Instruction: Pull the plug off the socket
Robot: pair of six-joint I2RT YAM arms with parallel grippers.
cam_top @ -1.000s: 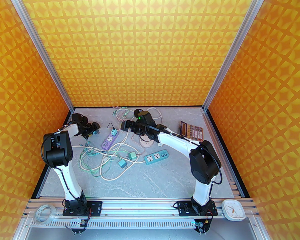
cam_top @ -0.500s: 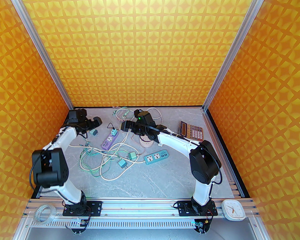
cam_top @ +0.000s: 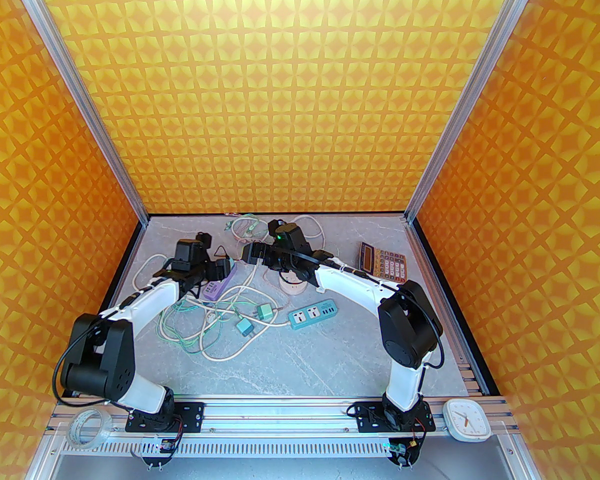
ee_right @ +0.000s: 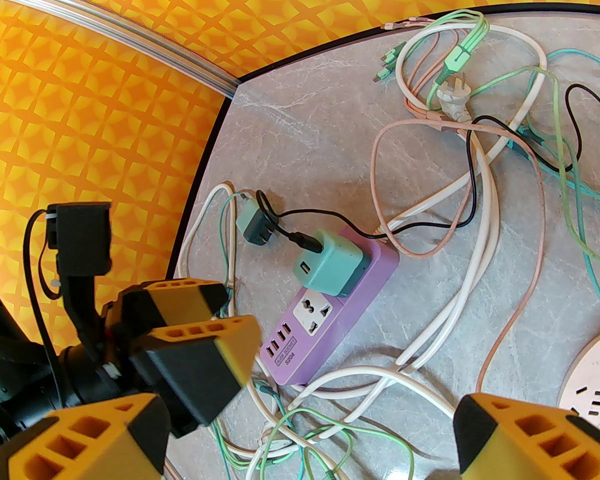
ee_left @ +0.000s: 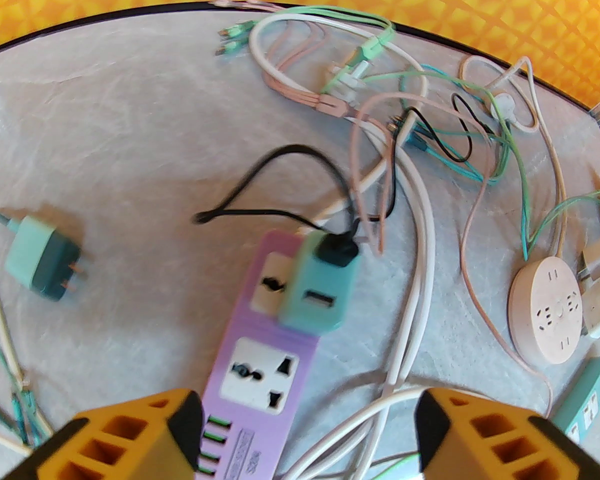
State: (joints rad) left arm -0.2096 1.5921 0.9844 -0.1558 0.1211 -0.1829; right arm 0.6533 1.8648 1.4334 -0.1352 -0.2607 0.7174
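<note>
In the top view, the left gripper (cam_top: 221, 269) is seen above the purple plastic power strip (cam_top: 214, 292), and the right gripper (cam_top: 247, 253) is just beside it. In the left wrist view, the left fingers are spread and nothing is grasped. The square teal plug (ee_left: 320, 288) is seated in the strip's far socket. In the right wrist view, the right fingers are spread and empty too.

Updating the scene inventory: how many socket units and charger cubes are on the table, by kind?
Strip sockets: 2, purple strip, teal strip
Round sockets: 1, pink round socket
Charger cubes: 6, plugged cube in the purple strip, loose cube beside it, two mid-table cubes, two white cubes beside the pink round socket
Total: 9
</note>
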